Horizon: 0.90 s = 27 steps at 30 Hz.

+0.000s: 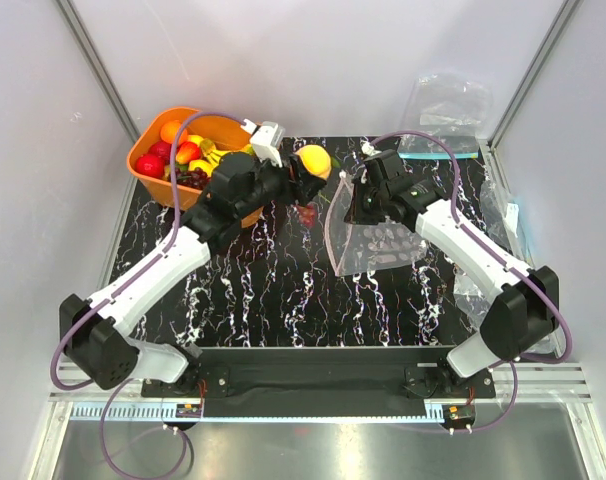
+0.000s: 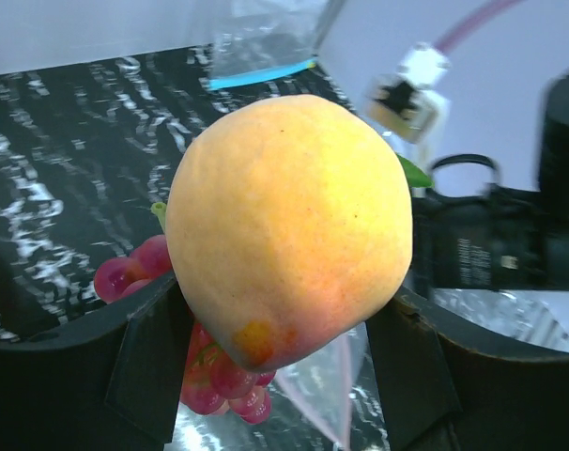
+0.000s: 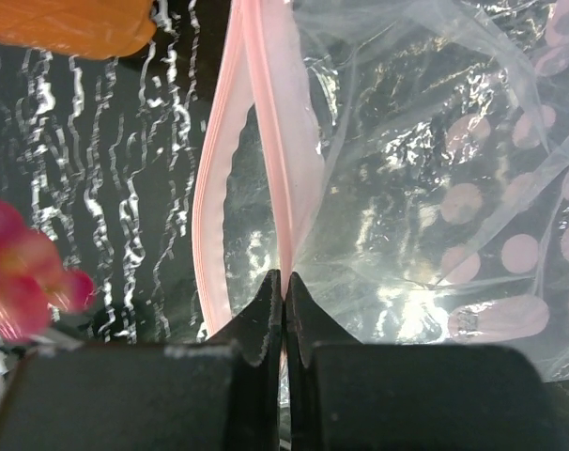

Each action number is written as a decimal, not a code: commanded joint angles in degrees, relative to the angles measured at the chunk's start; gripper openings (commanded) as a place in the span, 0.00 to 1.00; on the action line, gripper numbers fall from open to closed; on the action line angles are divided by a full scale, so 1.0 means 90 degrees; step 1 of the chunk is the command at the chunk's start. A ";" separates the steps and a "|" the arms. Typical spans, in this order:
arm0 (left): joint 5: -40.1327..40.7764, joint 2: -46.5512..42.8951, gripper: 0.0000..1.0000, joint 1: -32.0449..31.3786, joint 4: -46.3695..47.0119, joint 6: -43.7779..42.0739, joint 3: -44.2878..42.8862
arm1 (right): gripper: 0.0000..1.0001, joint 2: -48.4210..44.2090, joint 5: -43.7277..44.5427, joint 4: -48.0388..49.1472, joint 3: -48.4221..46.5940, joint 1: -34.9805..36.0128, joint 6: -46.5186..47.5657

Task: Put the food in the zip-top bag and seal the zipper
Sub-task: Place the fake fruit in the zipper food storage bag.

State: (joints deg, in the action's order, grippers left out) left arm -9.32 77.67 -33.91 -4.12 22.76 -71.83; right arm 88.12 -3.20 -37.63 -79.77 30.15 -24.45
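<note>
The left jaws are clenched on a yellow-orange peach point(image 2: 289, 230), one at each side, holding it off the tabletop point(image 1: 273, 290) — a pink-red grape bunch point(image 2: 134, 272) lies just below them. The right jaws are pressed tight together, pinching the pink zipper point(image 3: 266, 132) of the clear bag point(image 3: 435, 188) — its mouth gapes just ahead of them. An orange bowl point(image 1: 228, 130) of fruit sits to the left of the left jaws.
</note>
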 commanded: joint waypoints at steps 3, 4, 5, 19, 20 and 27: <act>-0.0156 -0.0553 0.35 -0.0402 0.1551 0.0439 0.0276 | 0.00 -0.0445 -0.0600 0.0294 0.0103 -0.0098 -0.0213; -0.0146 -0.0583 0.35 -0.0450 0.1648 0.0526 0.0315 | 0.00 -0.0484 -0.0756 0.0304 0.0113 -0.0118 -0.0252; -0.0136 -0.0602 0.35 -0.0548 0.1756 0.0556 0.0402 | 0.00 -0.0552 -0.0825 0.0323 0.0132 -0.0147 -0.0272; -0.0116 -0.0437 0.33 -0.1076 0.3592 0.1171 0.1058 | 0.00 -0.1050 -0.1637 0.0304 0.0269 -0.0333 -0.0672; -0.0175 -0.0340 0.33 -0.1105 0.3718 0.1191 0.1058 | 0.00 -0.1089 -0.1636 0.0294 0.0260 -0.0333 -0.0692; -0.0292 -0.0163 0.32 -0.1115 0.4656 0.1562 0.1575 | 0.00 -0.1168 -0.1802 0.0226 0.0240 -0.0440 -0.0780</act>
State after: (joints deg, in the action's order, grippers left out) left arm -10.59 75.31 -43.79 27.66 34.79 -58.72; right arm 79.70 -16.88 -35.86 -76.64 27.03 -30.50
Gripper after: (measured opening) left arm 0.699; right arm 0.014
